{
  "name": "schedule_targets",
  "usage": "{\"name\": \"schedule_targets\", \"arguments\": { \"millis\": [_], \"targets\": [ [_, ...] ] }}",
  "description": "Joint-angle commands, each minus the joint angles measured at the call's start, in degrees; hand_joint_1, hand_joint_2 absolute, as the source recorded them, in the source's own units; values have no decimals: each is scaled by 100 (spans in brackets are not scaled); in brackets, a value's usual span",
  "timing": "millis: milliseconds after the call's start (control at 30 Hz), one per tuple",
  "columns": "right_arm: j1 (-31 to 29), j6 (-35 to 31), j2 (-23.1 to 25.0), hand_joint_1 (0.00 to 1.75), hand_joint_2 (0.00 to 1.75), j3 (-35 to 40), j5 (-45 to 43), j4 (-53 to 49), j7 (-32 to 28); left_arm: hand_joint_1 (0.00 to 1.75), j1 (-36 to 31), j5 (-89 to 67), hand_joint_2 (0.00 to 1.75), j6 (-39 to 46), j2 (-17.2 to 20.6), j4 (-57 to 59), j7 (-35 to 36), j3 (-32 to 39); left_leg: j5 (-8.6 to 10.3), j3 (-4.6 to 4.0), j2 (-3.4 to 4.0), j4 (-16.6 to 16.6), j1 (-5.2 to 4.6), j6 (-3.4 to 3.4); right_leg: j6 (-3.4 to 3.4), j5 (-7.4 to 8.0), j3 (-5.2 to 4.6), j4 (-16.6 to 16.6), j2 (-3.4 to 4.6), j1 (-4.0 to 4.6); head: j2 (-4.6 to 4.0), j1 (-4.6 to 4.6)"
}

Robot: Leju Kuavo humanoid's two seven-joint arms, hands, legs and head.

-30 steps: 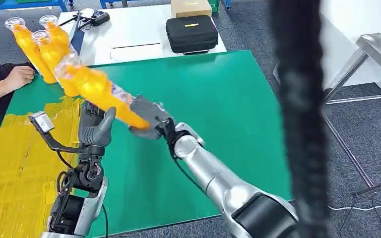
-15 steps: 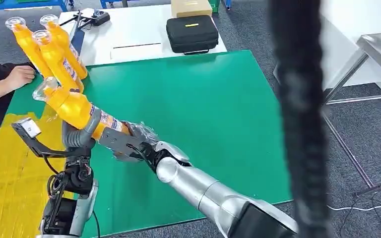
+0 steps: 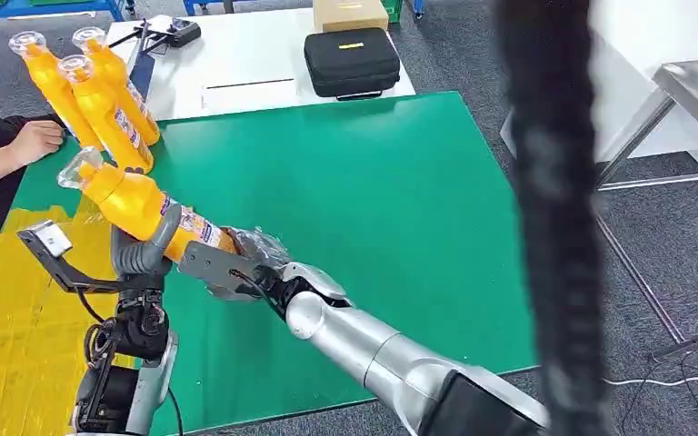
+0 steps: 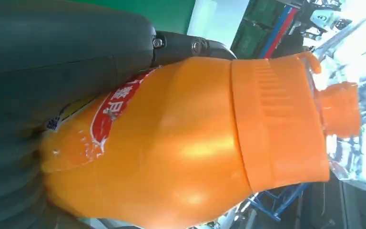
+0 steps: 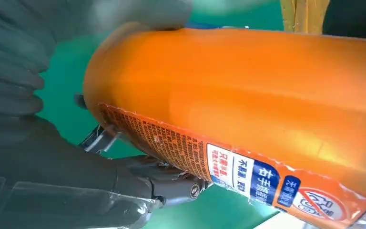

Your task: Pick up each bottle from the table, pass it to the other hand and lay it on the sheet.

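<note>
An orange bottle [image 3: 132, 200] with a clear cap hangs tilted above the left part of the green table [image 3: 373, 200], its cap pointing far-left. My left hand [image 3: 150, 247] wraps its fingers around the bottle's middle. My right hand [image 3: 236, 265] holds the bottle's base from the right. The left wrist view shows the bottle [image 4: 171, 143] close up against the dark fingers [image 4: 52, 57]. The right wrist view shows the labelled bottle [image 5: 243, 95] resting in my right hand [image 5: 38, 152]. The yellow sheet [image 3: 18, 309] lies on the table's left side, below and left of the bottle.
Three more orange bottles [image 3: 100, 91] stand at the table's far-left corner. A person's hand [image 3: 36, 141] rests beside them. A black case [image 3: 352, 62] and a cardboard box [image 3: 350, 14] sit on the white table behind. A dark blurred cable [image 3: 554, 227] hangs on the right.
My right hand carried the bottle leftward and lower into my left hand, whose fingers closed around its middle. In the last half second both hands barely moved.
</note>
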Motion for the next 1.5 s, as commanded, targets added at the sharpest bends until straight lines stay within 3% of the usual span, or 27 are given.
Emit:
{"name": "schedule_targets", "arguments": {
  "millis": [33, 267, 700, 1033, 1067, 1100, 1133, 1167, 1200, 1300, 1500],
  "targets": [
    [117, 107, 37, 175, 175, 1129, -84, 33, -84, 175, -479, 245, 175, -237, 3, 364, 132, 120, -6, 14, -4, 0, 7, -13, -2, -7, 18, -4, -11, 7, 0, 0],
    [-96, -96, 37, 175, 175, 877, -168, 431, -74, 175, -398, 696, 175, -780, 50, 342, 355, 69, -20, 32, -15, 11, 14, -26, -5, -24, 39, 6, -29, 14, 0, 0],
    [-153, -166, 37, 175, 175, 571, -97, 692, -216, 175, -444, 860, 175, -900, 30, 382, 452, 29, -19, 34, -19, 10, 13, -25, -4, -25, 41, 4, -34, 14, 0, 0],
    [-135, -356, 37, 175, 175, -251, 467, 751, -298, 175, -398, 867, 175, -868, 6, 88, 480, -70, -14, 24, -24, 10, 12, -21, -3, -21, 31, 4, -38, 13, 0, 0],
    [-141, -383, 37, 164, 175, -359, 507, 749, -330, 175, -392, 867, 175, -867, 13, 66, 480, -71, -6, 10, -19, 6, 8, -14, -2, -11, 15, 1, -29, 9, 0, 0],
    [-182, -441, 17, 105, 175, -562, 612, 729, -395, 175, -376, 867, 175, -863, 35, 31, 480, -75, -15, 24, -24, 12, 13, -22, -3, -22, 31, 5, -38, 14, 0, 0],
    [-171, -460, 0, 9, 175, -789, 658, 642, -509, 175, -364, 868, 175, -860, 55, 12, 480, -87, -8, 13, -19, 7, 9, -16, -2, -13, 17, 2, -29, 9, 0, 0],
    [-212, -427, -22, 0, 175, -886, 652, 617, -509, 175, -348, 886, 175, -864, 65, -7, 472, -76, -14, 21, -23, 13, 12, -21, -2, -21, 28, 6, -36, 12, 0, 0],
    [-203, -316, -36, 0, 0, -1188, 634, 512, -576, 175, -330, 912, 175, -864, 104, -30, 452, -79, -8, 12, -17, 8, 8, -16, -2, -13, 16, 3, -28, 9, 0, 0],
    [-99, -140, -124, 0, 0, -1750, 698, 101, -768, 175, -318, 864, 175, -762, 175, -125, 265, 18, -3, 5, -16, 4, 3, -11, -1, -8, 7, 3, -24, 4, 0, 0],
    [509, 50, -780, 0, 0, -2710, 598, -1275, -1306, 175, -318, -929, 175, 621, 392, -970, -584, 397, -9, 9, -17, 9, 12, -17, -2, -12, 18, 1, -27, 12, 0, 2]
  ]
}}
